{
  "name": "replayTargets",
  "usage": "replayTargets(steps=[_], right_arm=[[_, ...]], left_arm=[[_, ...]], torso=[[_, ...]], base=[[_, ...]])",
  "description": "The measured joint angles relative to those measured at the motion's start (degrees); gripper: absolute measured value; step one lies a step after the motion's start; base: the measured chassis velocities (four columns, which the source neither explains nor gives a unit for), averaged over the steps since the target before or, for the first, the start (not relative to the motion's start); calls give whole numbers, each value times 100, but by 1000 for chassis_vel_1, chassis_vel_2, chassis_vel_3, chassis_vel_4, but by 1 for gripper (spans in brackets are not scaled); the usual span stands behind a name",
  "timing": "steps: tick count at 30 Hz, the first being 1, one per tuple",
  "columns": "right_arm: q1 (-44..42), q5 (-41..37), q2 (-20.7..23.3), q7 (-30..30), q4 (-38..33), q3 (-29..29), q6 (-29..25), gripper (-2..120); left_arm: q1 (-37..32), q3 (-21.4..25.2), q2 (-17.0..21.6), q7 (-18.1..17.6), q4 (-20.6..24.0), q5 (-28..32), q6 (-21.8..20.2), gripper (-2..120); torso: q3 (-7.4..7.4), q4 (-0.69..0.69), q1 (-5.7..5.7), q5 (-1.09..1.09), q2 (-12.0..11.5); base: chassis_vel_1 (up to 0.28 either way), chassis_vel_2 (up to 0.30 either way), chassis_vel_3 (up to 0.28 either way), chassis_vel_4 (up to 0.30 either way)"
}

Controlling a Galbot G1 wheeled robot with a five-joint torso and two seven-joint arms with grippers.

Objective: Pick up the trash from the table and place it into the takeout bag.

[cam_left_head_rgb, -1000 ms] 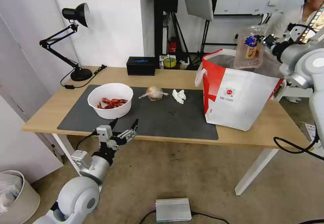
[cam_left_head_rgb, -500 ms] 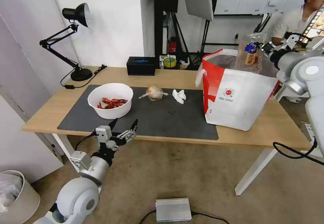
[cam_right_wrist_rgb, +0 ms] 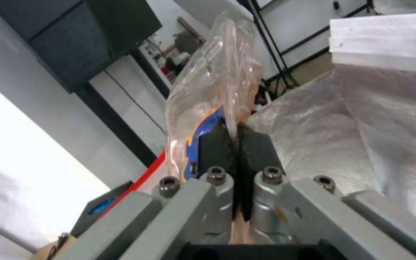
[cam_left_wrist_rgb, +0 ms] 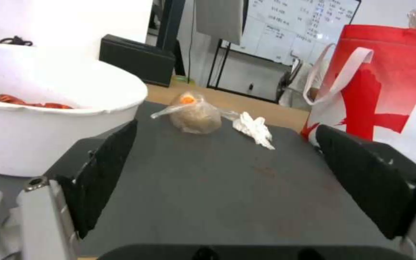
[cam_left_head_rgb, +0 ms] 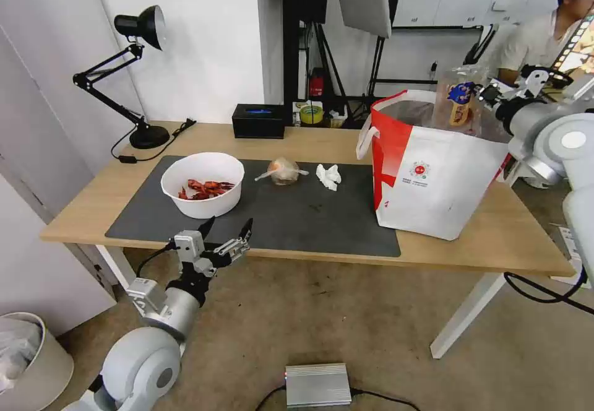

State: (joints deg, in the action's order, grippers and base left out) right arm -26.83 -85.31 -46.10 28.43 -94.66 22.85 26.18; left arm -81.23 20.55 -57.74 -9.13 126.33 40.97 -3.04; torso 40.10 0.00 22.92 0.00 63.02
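Lowered since earlier: right pincer (cam_left_head_rgb: 489,92) clamped on tray (cam_left_head_rgb: 459,98), now over bag (cam_left_head_rgb: 433,169). Left pincer (cam_left_head_rgb: 228,234) apart, near surface (cam_left_head_rgb: 495,237) edge.

On the table (cam_left_head_rgb: 93,203) we found the bowl (cam_left_head_rgb: 202,184) at left, the knotted bag (cam_left_head_rgb: 283,171) and tissue (cam_left_head_rgb: 328,176) to its right, and the takeout bag (cam_left_head_rgb: 436,169) farthest right. The tray (cam_left_head_rgb: 459,103) hung over its mouth, perhaps partly inside.

no readable text on takeout bag (cam_left_head_rgb: 433,176)
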Motion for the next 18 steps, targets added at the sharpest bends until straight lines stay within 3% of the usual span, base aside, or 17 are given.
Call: replayTargets(steps=[12, 18], right_arm=[[-245, -13, 3, 58, -181, 146, 0, 1], [-260, -37, 32, 67, -236, 190, 14, 20]], left_arm=[[-37, -13, -20, 0, 16, -46, 0, 100], [-37, -18, -22, 0, 15, -62, 0, 100]], torso=[[0, 0, 0, 0, 0], [0, 0, 0, 0, 0]], base=[[0, 0, 0, 0], [0, 0, 0, 0]])
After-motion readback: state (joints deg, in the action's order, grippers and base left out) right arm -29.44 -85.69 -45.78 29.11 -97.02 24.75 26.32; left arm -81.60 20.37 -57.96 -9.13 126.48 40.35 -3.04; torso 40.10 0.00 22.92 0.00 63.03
